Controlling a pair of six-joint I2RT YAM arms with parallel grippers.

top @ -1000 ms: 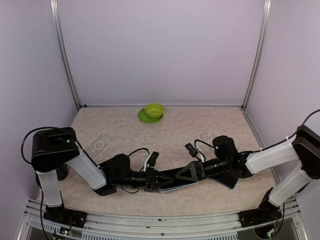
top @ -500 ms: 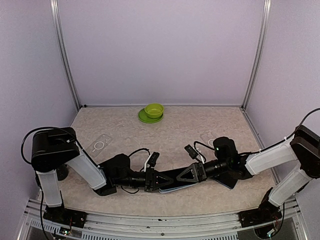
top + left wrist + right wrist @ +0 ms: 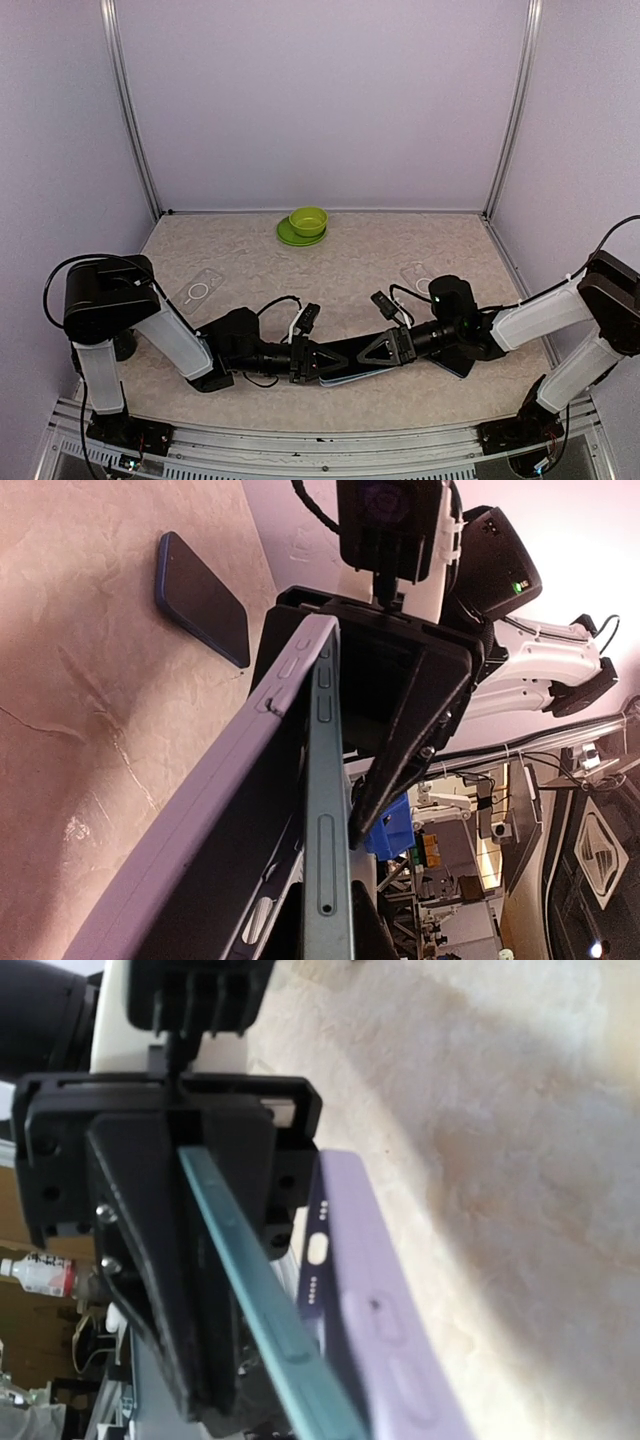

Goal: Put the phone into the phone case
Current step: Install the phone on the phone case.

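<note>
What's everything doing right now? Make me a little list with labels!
left hand: shut on the teal phone
right hand: at the phone's other end, grip unclear
purple case: alongside the teal phone, between both hands
dark phone: flat on the table
clear case: flat on the table, left side
green bowl: on the green plate, far edge

A lime-green plastic bowl [image 3: 308, 219] stands on a flat green plate [image 3: 285, 234] at the far edge of the beige marbled tabletop [image 3: 250, 262]. A clear phone case [image 3: 197, 290] lies flat near the left side and another clear one [image 3: 413, 273] towards the right. A dark, blue-edged phone [image 3: 202, 598] lies flat on the right. Lilac wall panels [image 3: 320, 100] and grey metal posts [image 3: 130, 110] enclose the table.
</note>
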